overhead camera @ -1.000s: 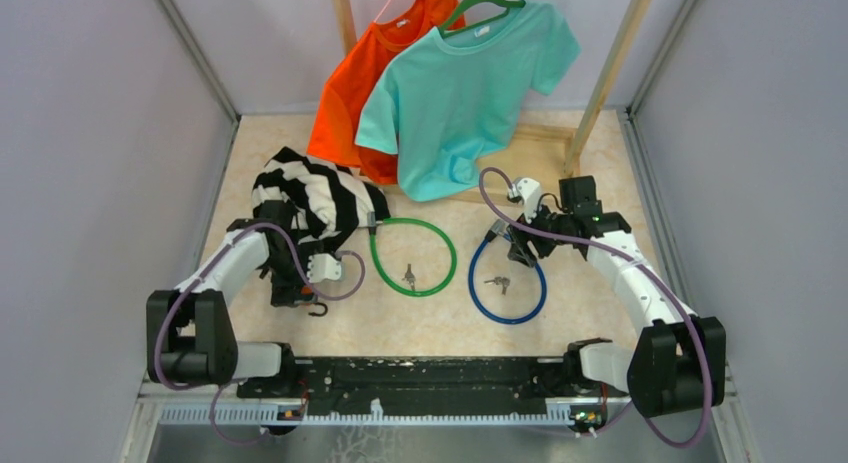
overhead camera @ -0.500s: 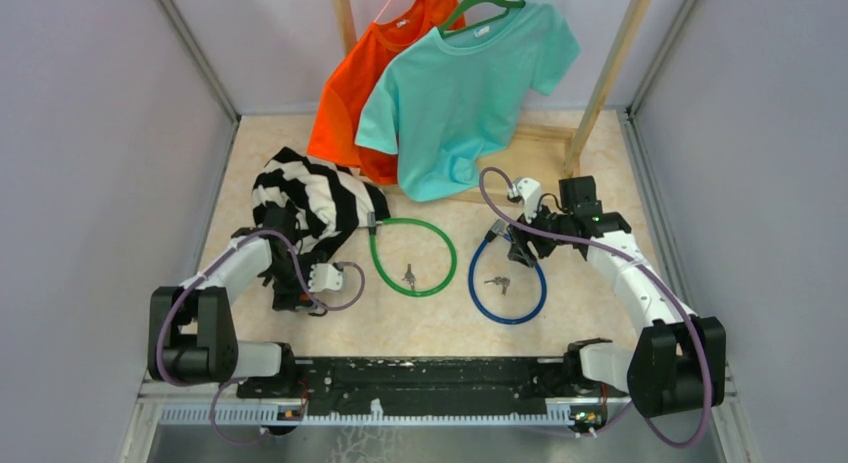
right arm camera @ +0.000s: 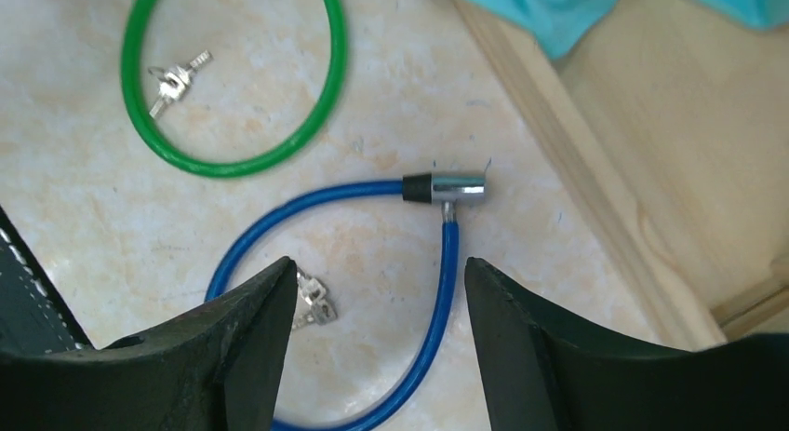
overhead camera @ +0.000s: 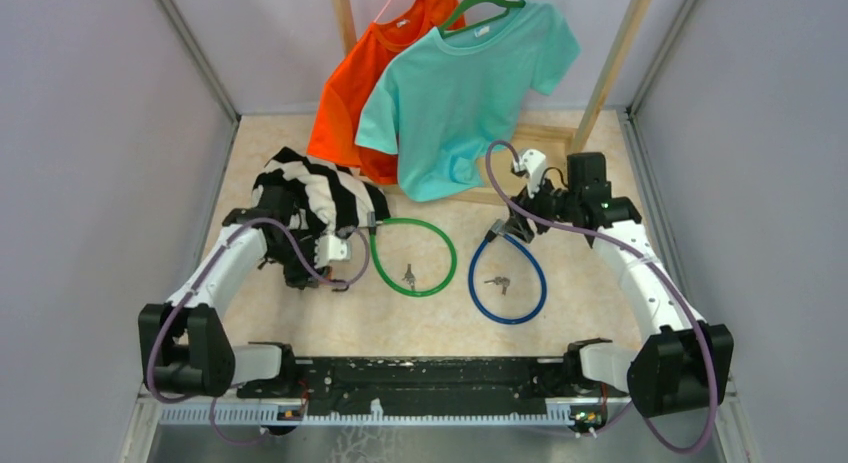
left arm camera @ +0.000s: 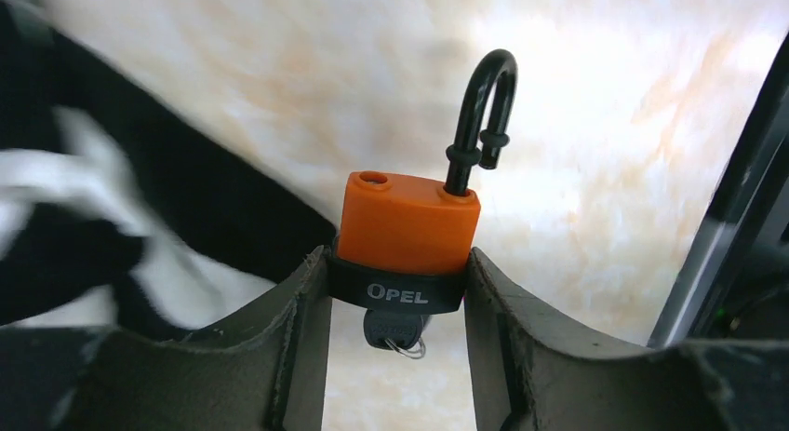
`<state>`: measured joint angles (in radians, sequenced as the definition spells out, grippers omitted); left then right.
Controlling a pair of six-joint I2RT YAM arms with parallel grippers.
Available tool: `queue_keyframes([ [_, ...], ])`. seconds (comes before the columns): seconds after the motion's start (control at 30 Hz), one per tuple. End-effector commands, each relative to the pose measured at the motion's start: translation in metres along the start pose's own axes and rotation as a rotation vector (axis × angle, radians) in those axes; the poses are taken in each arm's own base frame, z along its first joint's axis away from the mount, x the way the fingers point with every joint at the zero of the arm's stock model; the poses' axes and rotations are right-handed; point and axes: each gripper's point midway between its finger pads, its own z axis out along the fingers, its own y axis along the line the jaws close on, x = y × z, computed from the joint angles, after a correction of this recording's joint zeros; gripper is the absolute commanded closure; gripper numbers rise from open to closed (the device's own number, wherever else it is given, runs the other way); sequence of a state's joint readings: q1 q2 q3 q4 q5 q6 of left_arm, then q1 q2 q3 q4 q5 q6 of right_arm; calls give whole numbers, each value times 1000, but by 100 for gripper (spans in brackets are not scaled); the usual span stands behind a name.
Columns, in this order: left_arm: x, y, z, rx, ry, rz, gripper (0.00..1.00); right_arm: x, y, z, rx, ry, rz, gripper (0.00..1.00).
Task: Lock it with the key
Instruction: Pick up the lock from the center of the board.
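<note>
Item: orange padlock (left arm camera: pixel 407 228), shackle open, key (left arm camera: pixel 395 330) in its base, clamped in the left fingers (left arm camera: pixel 302 347), newly carried toward 1 o'clock to the striped cloth (overhead camera: pixel 310 195); right fingers (right arm camera: pixel 242 356), spread and empty, drawn back over the blue cable lock (right arm camera: pixel 279 217); locking apparently still pending.

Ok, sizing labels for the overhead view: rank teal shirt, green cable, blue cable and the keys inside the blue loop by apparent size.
Largest: teal shirt
Then: green cable and blue cable, too alike to rank
Smallest: keys

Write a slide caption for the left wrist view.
Left gripper clamps an orange padlock, shackle open, key in its base.
</note>
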<state>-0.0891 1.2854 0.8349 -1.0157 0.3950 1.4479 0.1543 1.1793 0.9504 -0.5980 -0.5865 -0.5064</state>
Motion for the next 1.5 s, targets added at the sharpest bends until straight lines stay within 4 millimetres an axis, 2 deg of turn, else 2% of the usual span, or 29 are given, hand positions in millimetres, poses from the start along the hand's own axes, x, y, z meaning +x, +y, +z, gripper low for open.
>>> queue_keyframes([
  [0.0, -93, 9, -44, -17, -365, -111, 91, -79, 15, -24, -91, -229, -117, 34],
  [0.1, -149, 24, -72, -29, -552, -150, 100, -109, 35, -37, -203, -334, -179, 34],
  [0.27, -234, 35, -102, -36, -727, -143, 100, -149, 64, -52, -355, -462, -214, 33],
  [0.37, -272, 34, -110, 46, -807, -165, 100, -161, 85, -54, -417, -484, -243, 32],
  [0.47, -294, 38, -105, 123, -822, -236, 100, -162, 105, -48, -474, -470, -253, 30],
  [0.63, -311, 29, -89, 245, -811, -286, 100, -154, 125, -40, -547, -441, -261, 29],
  [0.83, -320, 16, -77, 299, -807, -265, 100, -144, 133, -23, -562, -383, -265, 32],
  [1.03, -323, 8, -72, 322, -800, -253, 100, -135, 131, -9, -569, -347, -249, 45],
  [1.37, -318, 3, -62, 327, -780, -248, 100, -137, 137, -14, -598, -362, -256, 62],
  [1.47, -317, 1, -60, 333, -777, -248, 100, -135, 137, -16, -596, -362, -269, 77],
])
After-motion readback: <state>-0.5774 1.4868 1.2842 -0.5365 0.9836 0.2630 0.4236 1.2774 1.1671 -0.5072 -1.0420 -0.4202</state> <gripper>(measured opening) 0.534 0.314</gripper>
